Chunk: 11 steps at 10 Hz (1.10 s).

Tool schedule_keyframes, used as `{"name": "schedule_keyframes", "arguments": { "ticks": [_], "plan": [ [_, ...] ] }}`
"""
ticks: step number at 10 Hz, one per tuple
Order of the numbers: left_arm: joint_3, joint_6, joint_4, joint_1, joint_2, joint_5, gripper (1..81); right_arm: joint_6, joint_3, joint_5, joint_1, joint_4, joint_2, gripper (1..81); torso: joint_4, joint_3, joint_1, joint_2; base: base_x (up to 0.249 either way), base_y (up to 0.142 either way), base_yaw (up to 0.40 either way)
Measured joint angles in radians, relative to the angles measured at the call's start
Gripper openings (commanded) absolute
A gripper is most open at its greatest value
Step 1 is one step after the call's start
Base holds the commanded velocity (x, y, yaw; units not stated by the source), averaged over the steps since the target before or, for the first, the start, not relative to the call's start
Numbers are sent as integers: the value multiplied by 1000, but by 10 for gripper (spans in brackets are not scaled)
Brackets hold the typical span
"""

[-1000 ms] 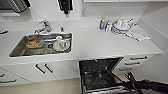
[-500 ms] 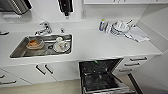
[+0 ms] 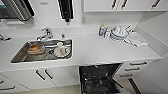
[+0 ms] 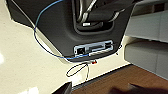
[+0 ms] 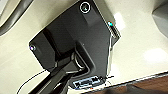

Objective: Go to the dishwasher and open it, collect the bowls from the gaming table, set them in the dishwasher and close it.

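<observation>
Head view, near to far. Dishwasher (image 3: 100, 80): under the white counter (image 3: 100, 51), near right; door down, dark racks showing, no bowls made out inside. Judged: opening done; collecting, loading and closing remain. Steel sink (image 3: 22, 57), left: orange-brown bowl (image 3: 35, 48), white cup (image 3: 60, 50). Far right on the counter: stacked plates (image 3: 118, 33), bottle (image 3: 101, 30), cloth (image 3: 137, 40). Gripper jaws: cannot tell. Gaming table: unplaced.

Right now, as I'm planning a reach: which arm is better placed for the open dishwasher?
Right, probably: the dishwasher stands open right of centre in the head view, under the counter, while the sink lies to the left.
</observation>
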Motion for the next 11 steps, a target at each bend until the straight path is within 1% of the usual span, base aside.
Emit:
{"name": "schedule_keyframes", "arguments": {
  "ticks": [4,5,6,7,8,9,11],
  "plan": [
    [-7,0,0,5,0,1,811,2,-162,76,-73,1,138,811,0,1,94,-151,0,0,0],
    [-11,4,0,7,3,6,811,11,-209,92,-82,8,171,811,0,1,117,-188,0,0,0],
    [-11,4,0,9,3,7,811,18,-251,94,-85,33,199,811,0,1,139,-224,0,0,0],
    [-11,4,0,9,3,18,811,22,-294,101,-82,81,225,811,0,2,165,-265,0,0,0],
    [-11,4,0,9,2,25,811,27,-350,105,-76,151,251,811,0,2,189,-303,0,0,0],
    [-11,4,0,11,1,26,811,29,-396,104,-66,223,272,811,0,2,212,-341,0,0,0],
    [-11,4,0,19,0,28,811,31,-461,102,-31,391,308,811,0,2,259,-415,0,0,0]
  ]
}}
